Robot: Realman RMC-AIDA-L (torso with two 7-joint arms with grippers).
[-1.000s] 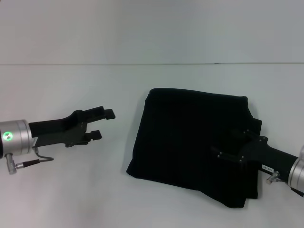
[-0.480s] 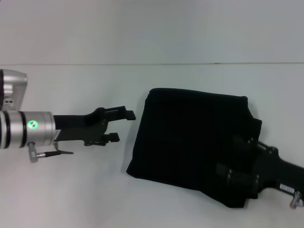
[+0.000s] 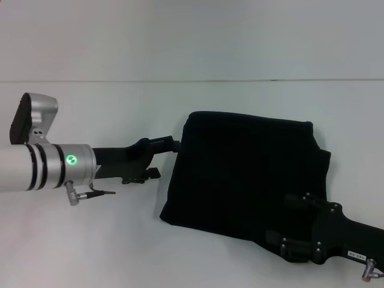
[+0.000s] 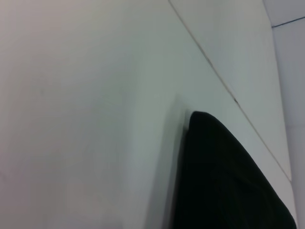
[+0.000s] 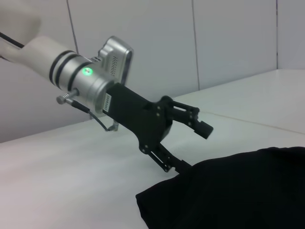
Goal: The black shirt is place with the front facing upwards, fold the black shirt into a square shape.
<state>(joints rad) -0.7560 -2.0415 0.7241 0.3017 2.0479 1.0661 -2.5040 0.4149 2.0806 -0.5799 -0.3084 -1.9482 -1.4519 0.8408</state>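
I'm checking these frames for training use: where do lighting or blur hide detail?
Head view: the black cloth shirt is a flat dark mass with no folds visible, and the right gripper blends into it. Left wrist view: soft focus, faint shadow beside the shirt edge. Right wrist view: the left gripper is sharp, the arm's near end blurred.
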